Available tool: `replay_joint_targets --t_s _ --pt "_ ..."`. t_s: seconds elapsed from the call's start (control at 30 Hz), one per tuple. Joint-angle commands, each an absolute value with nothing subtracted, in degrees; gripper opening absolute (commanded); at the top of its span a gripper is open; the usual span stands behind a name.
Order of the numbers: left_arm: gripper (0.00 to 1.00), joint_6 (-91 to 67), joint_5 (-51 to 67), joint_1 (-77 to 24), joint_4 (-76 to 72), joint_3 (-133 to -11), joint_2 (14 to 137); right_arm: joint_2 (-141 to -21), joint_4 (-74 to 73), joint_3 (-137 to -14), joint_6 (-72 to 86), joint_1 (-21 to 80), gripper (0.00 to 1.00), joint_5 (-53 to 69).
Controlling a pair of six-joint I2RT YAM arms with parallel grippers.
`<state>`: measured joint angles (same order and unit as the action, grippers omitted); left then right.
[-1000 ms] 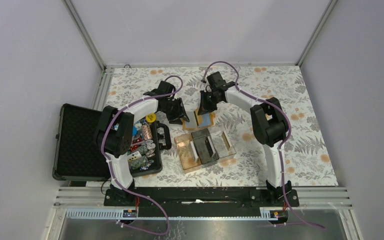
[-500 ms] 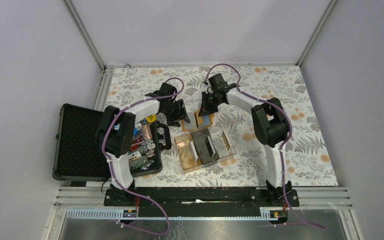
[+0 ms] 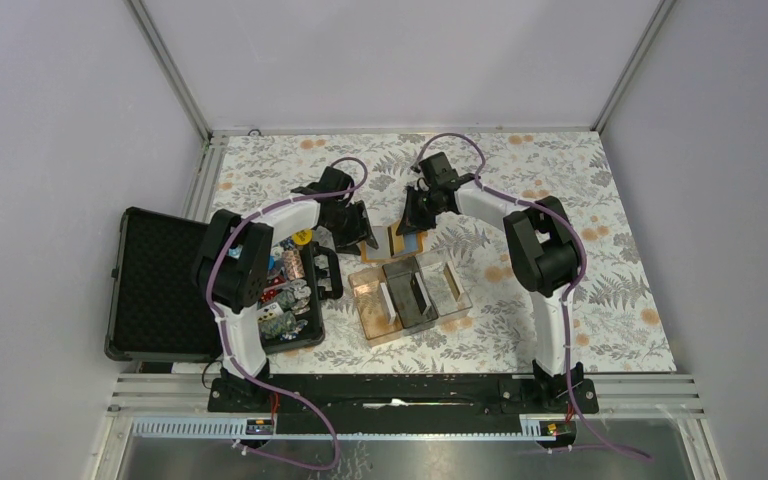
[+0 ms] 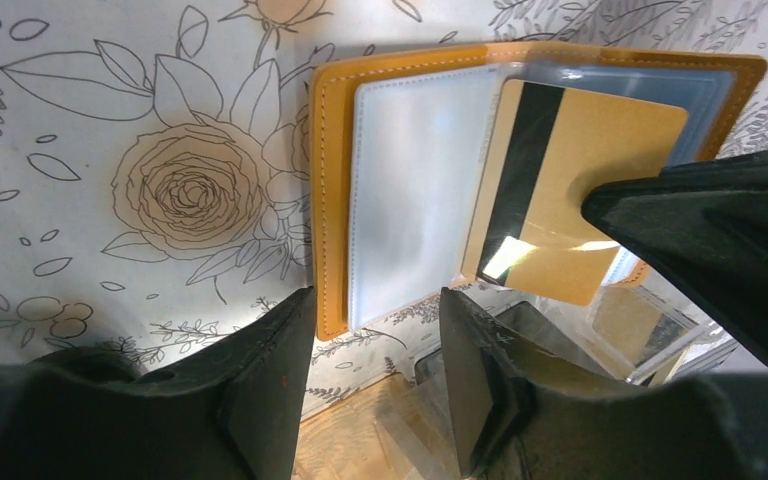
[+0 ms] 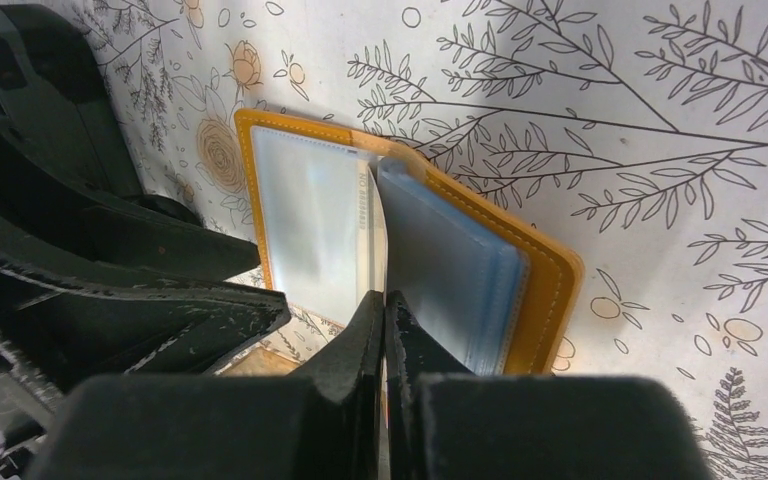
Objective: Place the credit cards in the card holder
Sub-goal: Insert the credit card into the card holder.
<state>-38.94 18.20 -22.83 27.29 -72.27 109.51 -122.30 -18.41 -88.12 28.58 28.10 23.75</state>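
Card holder [image 4: 332,200] lies open on the worktop [image 3: 580,190], approx. centre-back. Right end effector [image 5: 384,300] is clamped on a gold credit card [image 4: 570,170], angled so its far edge goes in among the clear inner sleeves, i.e. mid-insertion by the look of it. Left end effector [image 4: 377,300] hangs w/ fingers apart, nothing gripped, at the holder's left-flap edge, prob. ready to pin it so the holder won't slide; can't tell if it's touching.
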Motion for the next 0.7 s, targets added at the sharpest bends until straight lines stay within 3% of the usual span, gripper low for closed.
replay_joint_targets --t_s 0.0,0.67 --pt "0.49 -39.1 18.5 -23.2 26.0 -73.2 111.1 -120.0 -16.8 -85.9 31.3 28.3 0.00 23.3" --pt "0.38 -38.4 18.1 -23.6 26.0 -73.7 111.9 -121.5 -14.9 -84.5 32.3 28.7 0.00 24.3"
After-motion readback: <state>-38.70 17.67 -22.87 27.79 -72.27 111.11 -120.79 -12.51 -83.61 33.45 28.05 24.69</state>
